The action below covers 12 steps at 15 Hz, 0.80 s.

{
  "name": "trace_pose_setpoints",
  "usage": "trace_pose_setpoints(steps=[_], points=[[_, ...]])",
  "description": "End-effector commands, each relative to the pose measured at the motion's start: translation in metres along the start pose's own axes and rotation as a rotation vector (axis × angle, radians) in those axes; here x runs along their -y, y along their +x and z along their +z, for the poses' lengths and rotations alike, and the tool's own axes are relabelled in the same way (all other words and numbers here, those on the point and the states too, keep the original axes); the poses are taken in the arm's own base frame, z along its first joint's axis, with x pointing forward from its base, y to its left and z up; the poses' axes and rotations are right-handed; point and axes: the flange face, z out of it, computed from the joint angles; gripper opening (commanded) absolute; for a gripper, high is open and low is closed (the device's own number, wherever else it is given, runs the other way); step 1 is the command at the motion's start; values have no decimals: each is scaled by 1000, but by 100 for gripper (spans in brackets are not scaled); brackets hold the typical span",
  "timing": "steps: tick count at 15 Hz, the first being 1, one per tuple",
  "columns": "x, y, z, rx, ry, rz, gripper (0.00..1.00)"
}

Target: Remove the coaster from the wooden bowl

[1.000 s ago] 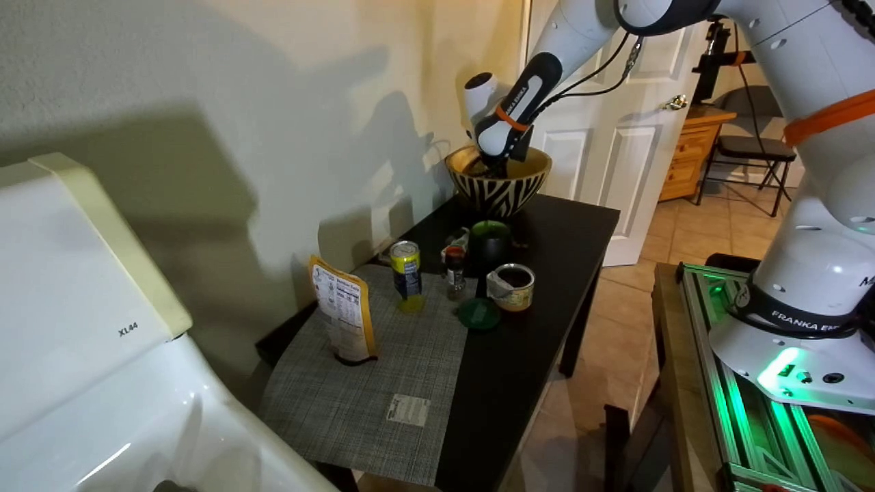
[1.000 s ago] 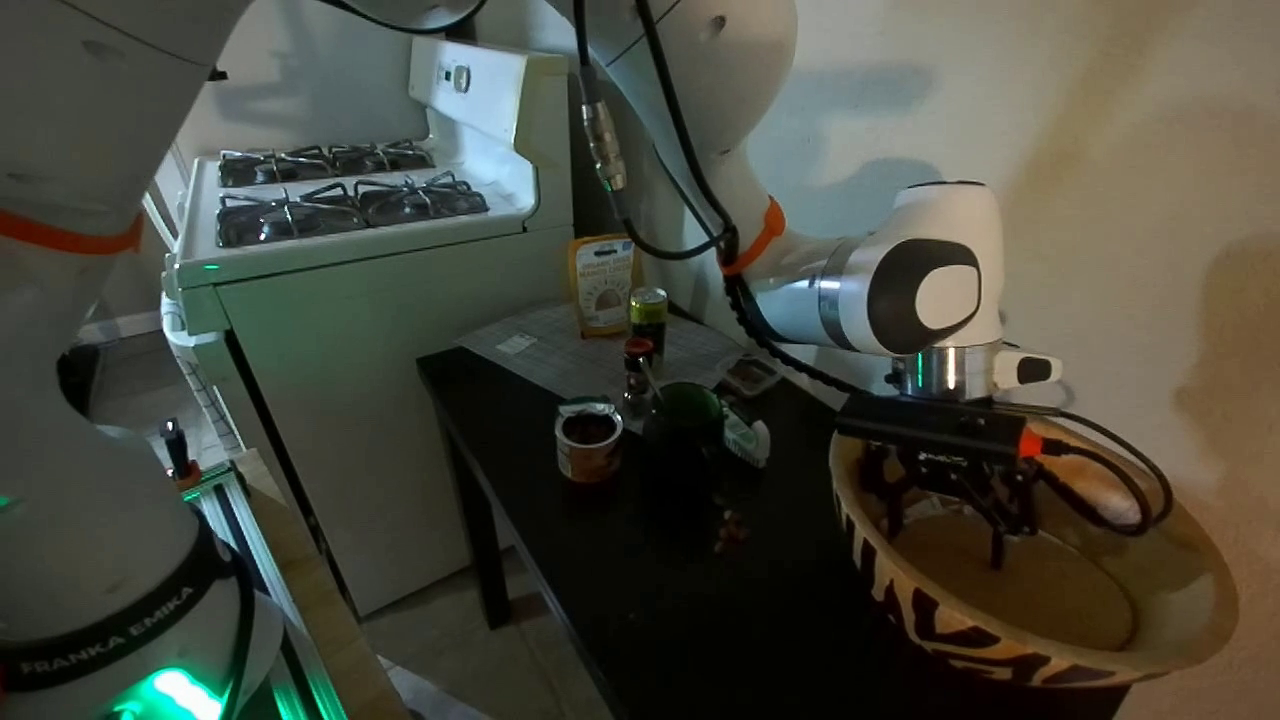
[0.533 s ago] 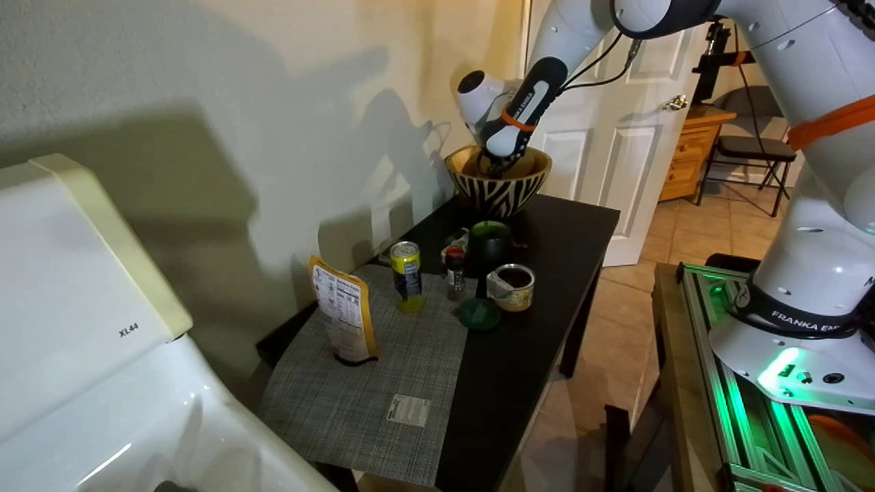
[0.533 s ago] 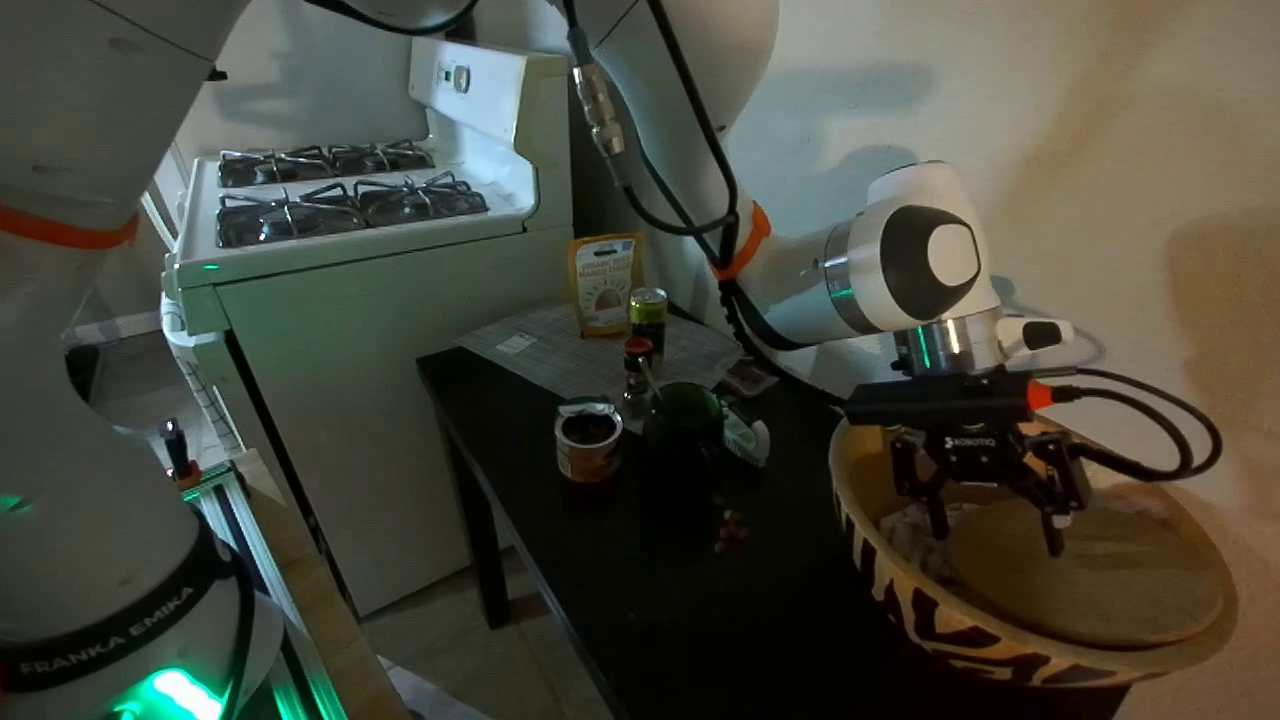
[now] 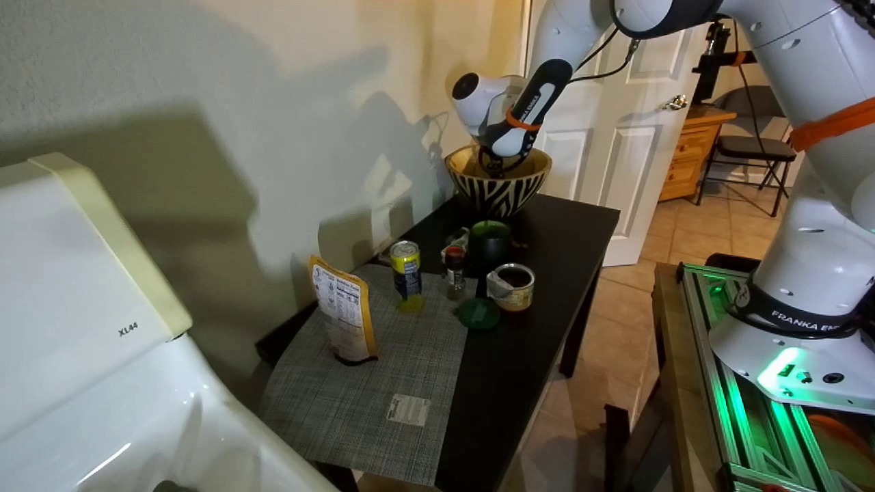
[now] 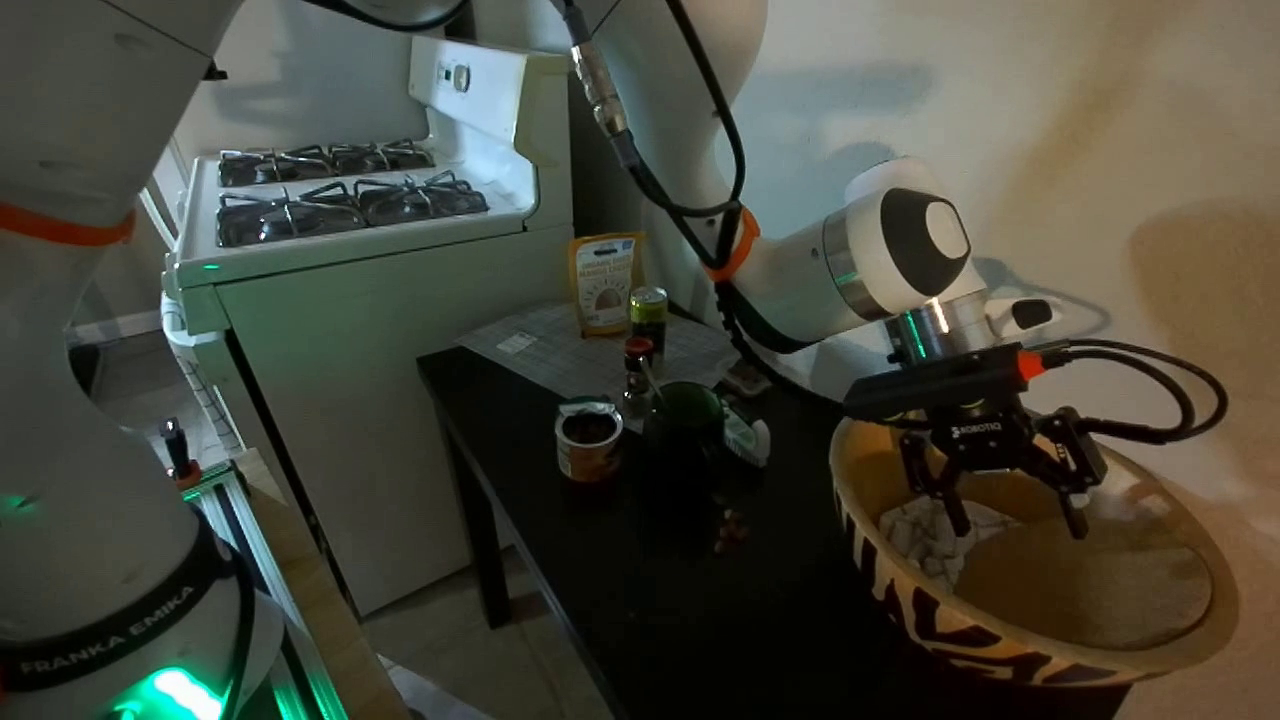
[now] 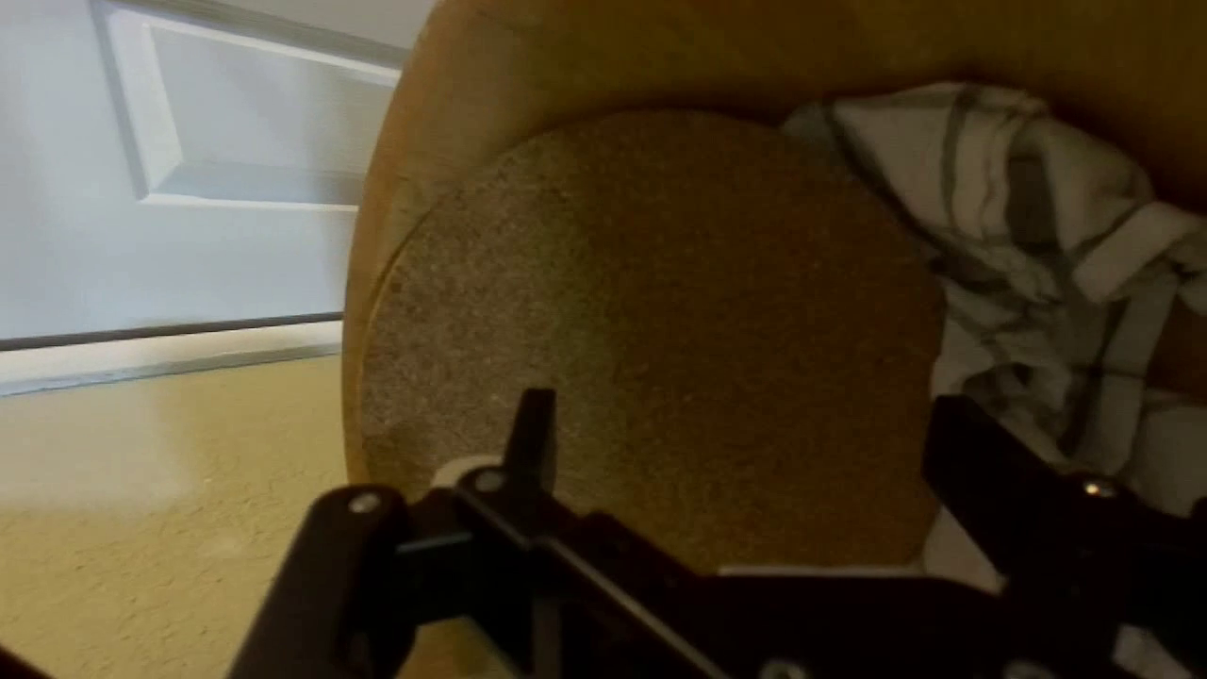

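The wooden bowl [image 6: 905,590], tan inside and zigzag-striped outside, stands at the table's end near the wall; it also shows in an exterior view [image 5: 499,197]. The coaster [image 6: 1090,590], a flat round tan disc, lies inside it, toward the right side in that view. In the wrist view the coaster [image 7: 651,283] fills much of the bowl, its edge close to the bowl's wall at the left. My gripper [image 6: 1020,531] is open and empty over the bowl's mouth, above the coaster. In the wrist view the gripper's [image 7: 745,401] fingers stand wide apart over the coaster.
A white and grey striped cloth [image 6: 925,535] lies in the bowl beside the coaster. A dark-green cup [image 6: 690,405], an open tin [image 6: 588,450], a spice bottle [image 5: 454,273], a can [image 5: 407,270] and a pouch [image 5: 342,311] stand on the black table [image 6: 680,620]. The wall rises behind the bowl.
My gripper has risen from low in the bowl and moved right in an exterior view, then tilted. The coaster has shifted right in the bowl, uncovering more cloth.
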Motion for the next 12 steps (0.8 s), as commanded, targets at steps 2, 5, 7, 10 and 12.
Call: trace_pose_setpoints(steps=[2, 5, 7, 10, 12], points=[[25, 2, 2, 31, -16, -43, 100], [21, 4, 1, 27, -16, 1, 100], [-4, -4, 0, 26, 68, 62, 100], [-43, -16, 5, 19, 148, 152, 100], [-47, -16, 9, 9, 148, 146, 100]])
